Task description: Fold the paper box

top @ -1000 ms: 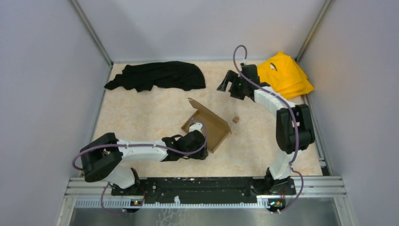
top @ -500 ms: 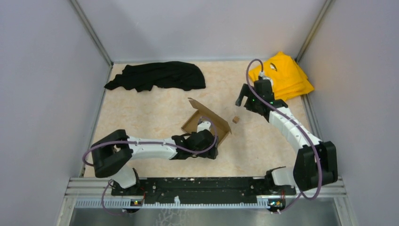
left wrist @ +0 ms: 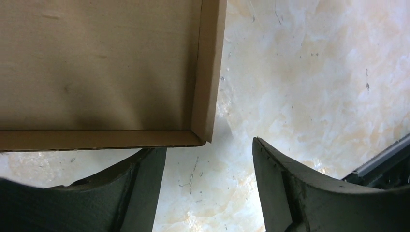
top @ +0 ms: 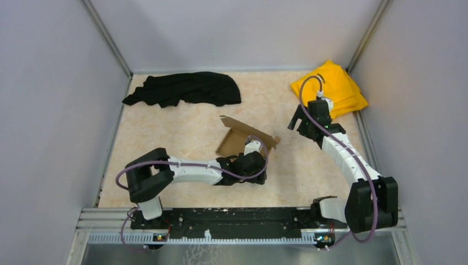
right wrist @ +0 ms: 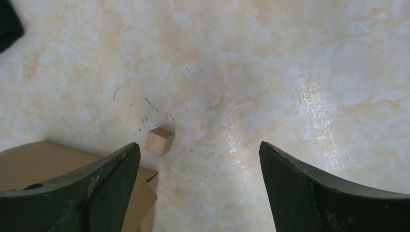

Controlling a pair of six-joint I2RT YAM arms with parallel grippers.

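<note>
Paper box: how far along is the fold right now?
Done: the box has two walls standing, meeting at a corner. In hand: nothing is gripped; the left gripper is open by that corner, the right gripper open over the table near a small cube. Left: the box lies open with a flap sticking up, so closing remains.
</note>
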